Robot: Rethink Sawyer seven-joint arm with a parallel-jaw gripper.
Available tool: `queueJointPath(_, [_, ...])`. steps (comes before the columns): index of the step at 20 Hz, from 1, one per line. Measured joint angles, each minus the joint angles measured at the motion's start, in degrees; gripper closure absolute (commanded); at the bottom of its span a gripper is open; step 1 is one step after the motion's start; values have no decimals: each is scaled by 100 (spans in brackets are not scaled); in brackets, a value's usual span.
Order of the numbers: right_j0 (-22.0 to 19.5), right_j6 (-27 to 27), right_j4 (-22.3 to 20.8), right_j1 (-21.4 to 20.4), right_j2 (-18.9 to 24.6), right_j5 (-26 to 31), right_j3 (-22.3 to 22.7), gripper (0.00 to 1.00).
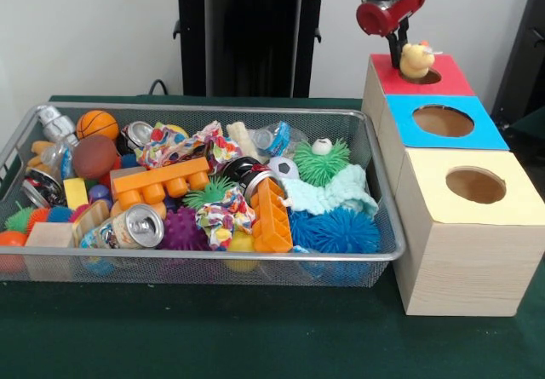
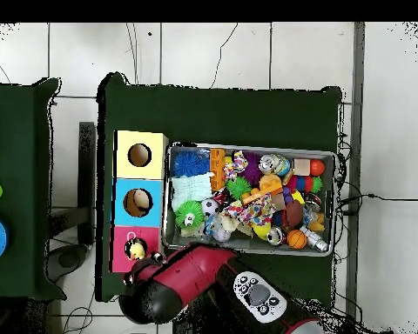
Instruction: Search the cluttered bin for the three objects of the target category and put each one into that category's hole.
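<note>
My gripper [image 1: 398,55] hangs over the red-topped box [image 1: 392,81] at the far right, shut on a small yellow rubber duck [image 1: 415,60]. The duck is just above the red box's round hole [image 1: 428,77]. From overhead, the duck [image 2: 137,251] shows over the red box [image 2: 124,237], with the red arm [image 2: 191,274] reaching in beside it. The wire bin [image 1: 213,109] is full of toys: an orange basketball [image 1: 97,124], an orange toy brick [image 1: 160,180], a drink can [image 1: 140,226], and blue [image 1: 341,230] and green [image 1: 322,162] spiky balls.
Three wooden boxes stand in a row right of the bin: the red one farthest, the blue one [image 1: 485,132] in the middle, the yellow one [image 1: 519,204] nearest. Each has a round hole in its top. Green cloth [image 1: 213,328] covers the table.
</note>
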Motion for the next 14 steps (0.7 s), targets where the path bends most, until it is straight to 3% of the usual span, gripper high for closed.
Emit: queueJointPath(14, [280,0,-2,-126,-283,-156,0,100])
